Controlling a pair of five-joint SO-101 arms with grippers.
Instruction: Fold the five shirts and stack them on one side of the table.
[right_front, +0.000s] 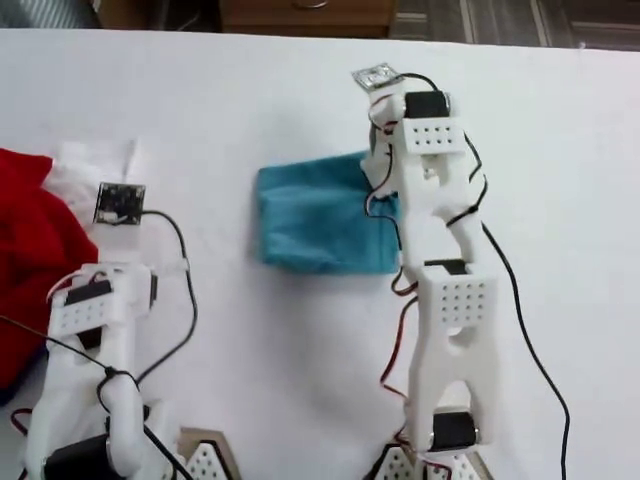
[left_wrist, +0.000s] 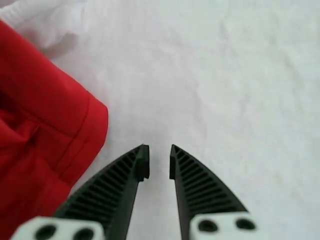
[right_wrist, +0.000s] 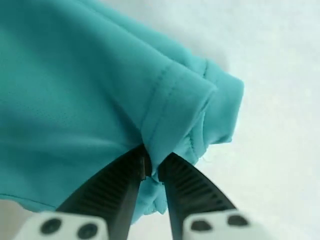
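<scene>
A teal shirt (right_front: 315, 225) lies folded into a rough rectangle at the middle of the white table (right_front: 200, 90). My right gripper (right_wrist: 154, 167) is shut on a stitched hem of the teal shirt (right_wrist: 90, 85) at its right edge, and the cloth bunches around the fingertips. A crumpled red shirt (right_front: 30, 260) lies at the table's left edge, with a bit of white shirt (right_front: 95, 165) behind it. My left gripper (left_wrist: 158, 162) hovers over bare table just beside the red shirt (left_wrist: 40, 130), slightly open with nothing between its fingers.
The right arm (right_front: 440, 250) stretches from the near edge up the middle right of the table, its black and red cables trailing alongside. The left arm (right_front: 95, 320) stands at the near left. Dark furniture sits past the far edge.
</scene>
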